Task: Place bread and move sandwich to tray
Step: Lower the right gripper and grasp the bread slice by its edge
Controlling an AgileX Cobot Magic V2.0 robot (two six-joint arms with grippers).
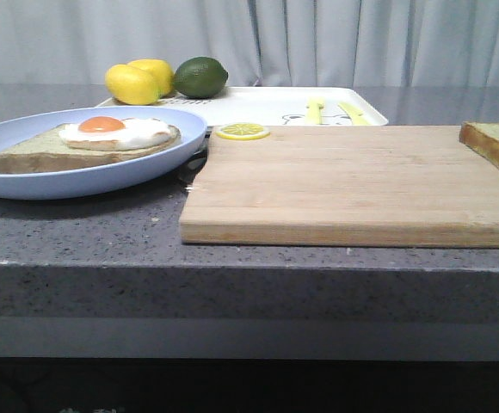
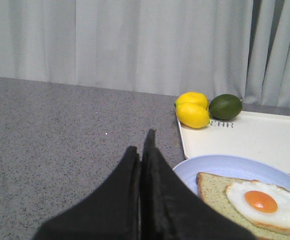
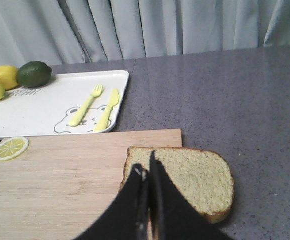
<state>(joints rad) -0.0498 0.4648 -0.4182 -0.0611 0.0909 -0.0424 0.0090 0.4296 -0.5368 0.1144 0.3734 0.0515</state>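
The bare bread (image 1: 495,146) lies at the right end of the wooden cutting board, partly overhanging the counter in the right wrist view (image 3: 195,177). A second toast slice (image 1: 34,151) topped with a fried egg (image 1: 112,130) sits on the light blue plate (image 1: 26,182) at the left, with no slice over the egg. The white tray (image 1: 258,105) lies behind the board. My left gripper (image 2: 141,142) is shut and empty, beside the plate's (image 2: 210,167) left rim. My right gripper (image 3: 145,162) is shut and empty, over the bread's near left part. Neither gripper shows in the front view.
The cutting board (image 1: 344,185) fills the middle of the grey counter. Two lemons (image 1: 138,82) and a lime (image 1: 200,77) rest at the tray's far left corner. A lemon slice (image 1: 242,131) lies on the board's back left corner. A yellow fork (image 3: 87,105) and knife (image 3: 107,110) lie on the tray.
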